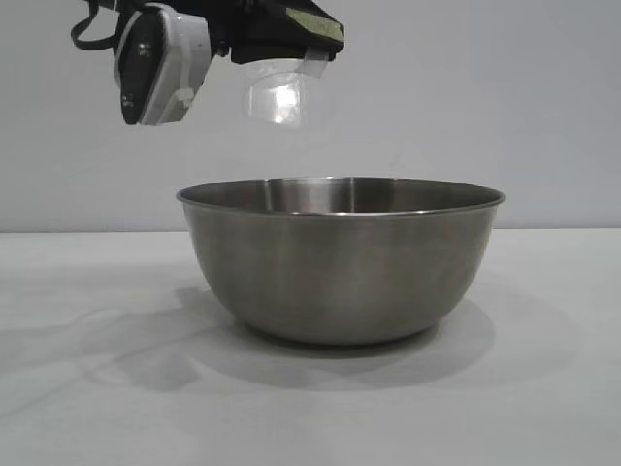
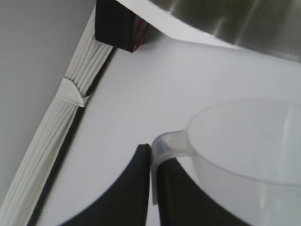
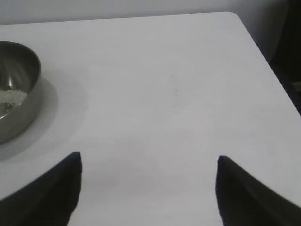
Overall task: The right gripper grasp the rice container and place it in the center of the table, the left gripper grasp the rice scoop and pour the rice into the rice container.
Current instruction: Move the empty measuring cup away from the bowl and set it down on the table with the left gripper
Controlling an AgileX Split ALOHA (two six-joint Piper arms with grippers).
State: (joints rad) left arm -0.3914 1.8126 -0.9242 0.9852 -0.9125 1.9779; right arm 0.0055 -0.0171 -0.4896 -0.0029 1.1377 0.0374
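The left gripper [image 1: 291, 44], at upper left, is clenched on the scoop [image 1: 281, 92] above the bowl [image 1: 340, 262]; rice [image 3: 11, 96] lies inside. Pouring seems finished; next, set the scoop down. The right gripper [image 3: 148, 188] is released.

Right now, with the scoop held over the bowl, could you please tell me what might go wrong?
1. The left gripper pinches only the thin loop handle of the small clear plastic scoop; it might twist loose.
2. The scoop hangs high above the large steel bowl, so leftover grains could scatter beyond the rice.
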